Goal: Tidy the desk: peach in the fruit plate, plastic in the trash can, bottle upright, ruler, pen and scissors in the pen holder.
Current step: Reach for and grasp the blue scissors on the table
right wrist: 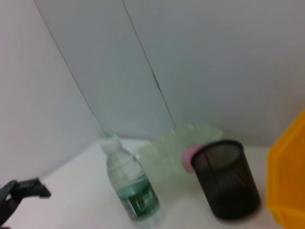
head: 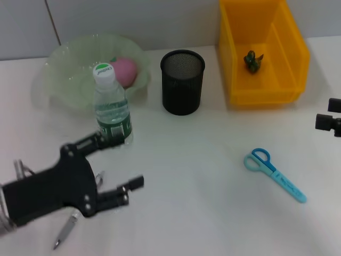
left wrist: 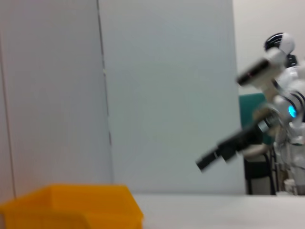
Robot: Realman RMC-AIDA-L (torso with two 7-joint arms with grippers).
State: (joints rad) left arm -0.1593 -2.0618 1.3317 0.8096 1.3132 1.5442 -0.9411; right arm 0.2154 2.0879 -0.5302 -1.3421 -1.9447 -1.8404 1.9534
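Starting at the left edge of the tabletop (head: pixel 202 213), my left gripper (head: pixel 114 168) hangs low near the front corner with its fingers spread and nothing between them. A slim grey item, probably the pen (head: pixel 65 230), lies on the tabletop just under that hand, so I judge it not yet put away. Beside the gripper's upper finger the bottle (head: pixel 112 104) stands upright with its cap on top, so that step looks done. Behind the bottle, toward the back-left corner, the peach (head: pixel 126 71) sits inside the fruit plate (head: pixel 64 69), which I also count as finished. Near the middle of the back edge stands the pen holder (head: pixel 183 81), and I see nothing in it. Further right, at the back, the yellow trash can (head: pixel 264 93) holds a small dark green crumpled piece, likely the plastic (head: pixel 253 61). The scissors (head: pixel 274 173) lie flat toward the front right, well apart from the holder. I cannot find the ruler anywhere. My right gripper (head: pixel 330 118) shows only at the right edge, and I cannot tell its state.
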